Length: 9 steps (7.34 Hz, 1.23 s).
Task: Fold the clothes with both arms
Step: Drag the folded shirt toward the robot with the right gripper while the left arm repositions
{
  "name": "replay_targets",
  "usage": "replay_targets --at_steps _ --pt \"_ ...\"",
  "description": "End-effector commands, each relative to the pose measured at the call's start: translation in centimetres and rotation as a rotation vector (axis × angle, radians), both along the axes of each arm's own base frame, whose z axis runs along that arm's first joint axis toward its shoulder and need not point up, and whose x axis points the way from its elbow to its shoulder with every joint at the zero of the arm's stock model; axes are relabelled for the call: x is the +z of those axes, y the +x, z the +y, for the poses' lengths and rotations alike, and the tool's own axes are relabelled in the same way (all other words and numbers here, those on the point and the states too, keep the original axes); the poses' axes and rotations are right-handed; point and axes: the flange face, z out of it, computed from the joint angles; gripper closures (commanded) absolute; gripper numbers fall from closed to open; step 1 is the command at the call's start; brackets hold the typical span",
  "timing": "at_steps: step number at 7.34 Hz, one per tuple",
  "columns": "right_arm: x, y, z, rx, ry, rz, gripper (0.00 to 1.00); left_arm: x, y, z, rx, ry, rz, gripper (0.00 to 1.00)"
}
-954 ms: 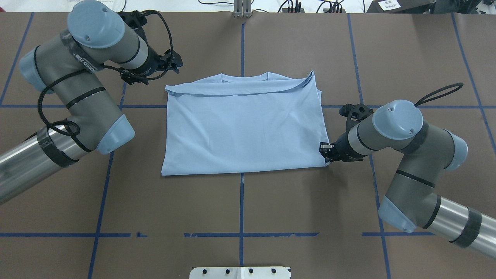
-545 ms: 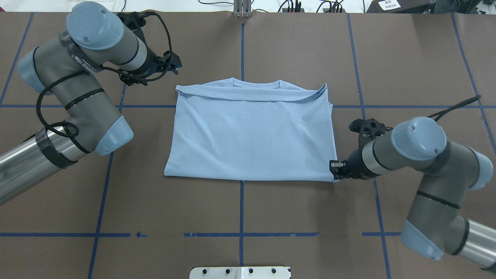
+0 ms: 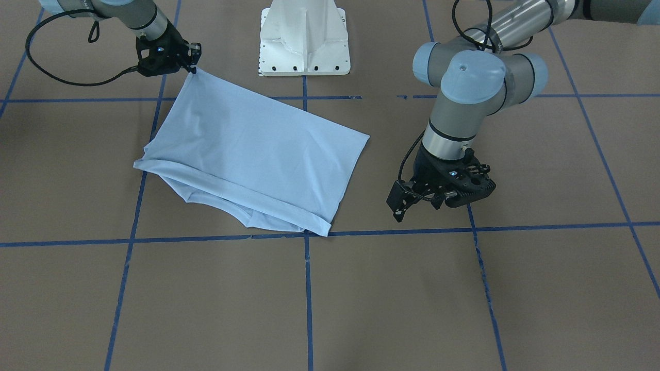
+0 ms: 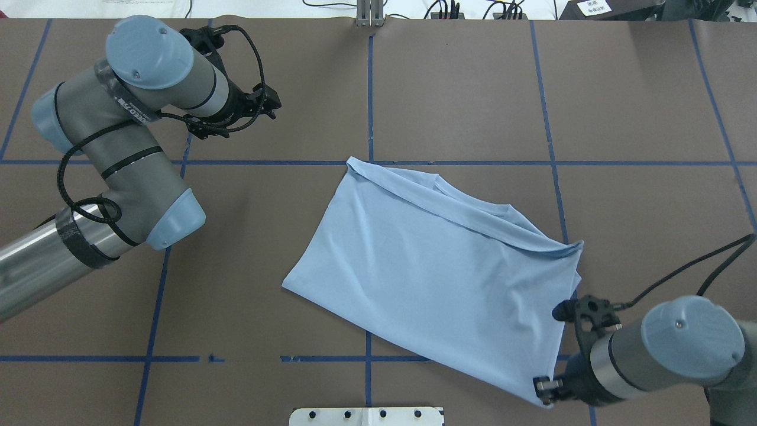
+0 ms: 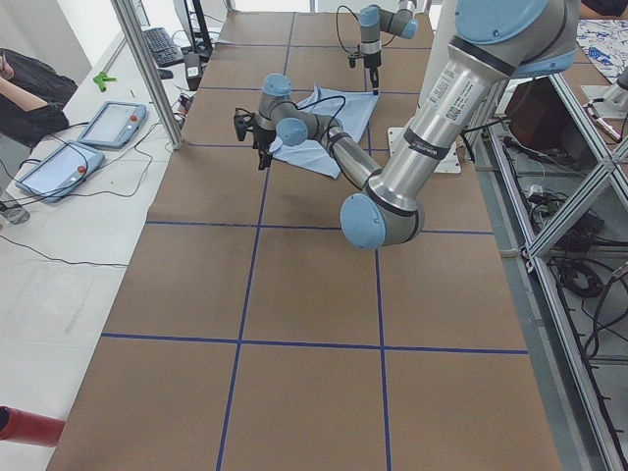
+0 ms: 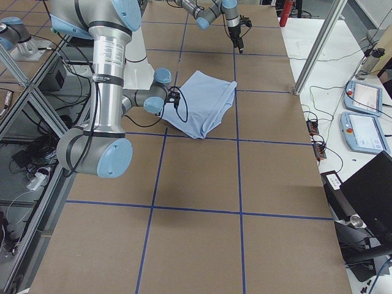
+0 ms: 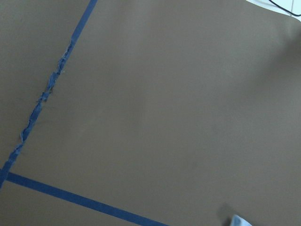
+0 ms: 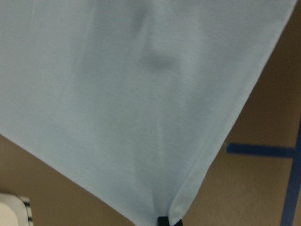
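The clothes are one pale blue T-shirt (image 4: 437, 278), folded and lying skewed on the brown table, with its collar edge (image 4: 473, 207) toward the far side. My right gripper (image 4: 547, 390) is shut on the shirt's near right corner, close to the white base. The front-facing view shows the same grip (image 3: 193, 66) with the shirt (image 3: 247, 154) stretched away from it. In the right wrist view the cloth (image 8: 141, 94) narrows to a point at the fingers. My left gripper (image 4: 269, 105) hovers open and empty over bare table, well apart from the shirt (image 3: 407, 203).
Blue tape lines (image 4: 369, 89) grid the brown table cover. The white pedestal base (image 3: 304, 41) stands at the robot's side of the table. Cables and a metal post (image 4: 369, 12) line the far edge. A side bench holds tablets (image 5: 108, 123).
My right gripper has pulled the shirt's corner toward the robot's base and to the right. The shirt slid after it and turned askew. The left arm has hardly moved.
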Motion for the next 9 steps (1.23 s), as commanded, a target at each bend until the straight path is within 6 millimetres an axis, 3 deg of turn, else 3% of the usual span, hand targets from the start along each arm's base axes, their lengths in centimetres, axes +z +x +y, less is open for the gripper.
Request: replay_targets --at_steps 1,2,3,4,5,7,8,9 --pt "-0.4 -1.1 6.0 -0.112 -0.040 0.012 0.12 -0.2 0.6 1.2 0.003 -0.008 0.013 0.00" --pt "-1.0 -1.1 6.2 -0.113 -0.033 -0.002 0.00 -0.9 0.4 1.6 0.009 0.002 0.026 0.00" --pt "-1.8 -0.9 4.6 -0.066 -0.023 -0.024 0.00 -1.8 0.0 2.8 0.035 -0.002 0.051 0.00" --pt "-3.5 -0.4 1.2 0.016 -0.016 -0.065 0.00 -1.8 0.9 6.0 0.074 -0.041 0.087 0.00" --pt "-4.9 0.8 -3.2 0.126 -0.004 -0.097 0.00 -2.0 2.8 10.3 0.091 -0.103 0.126 0.00" --pt "-6.9 3.7 -10.8 0.311 0.020 -0.142 0.00 -1.2 7.8 16.9 0.068 -0.295 0.163 0.00" --pt "-8.0 4.6 -13.9 0.380 0.032 -0.164 0.00 -0.6 10.7 20.5 0.043 -0.345 0.152 0.01" --pt "-9.1 4.1 -16.1 0.413 0.040 -0.183 0.00 -0.1 12.7 22.9 0.021 -0.396 0.144 0.01"
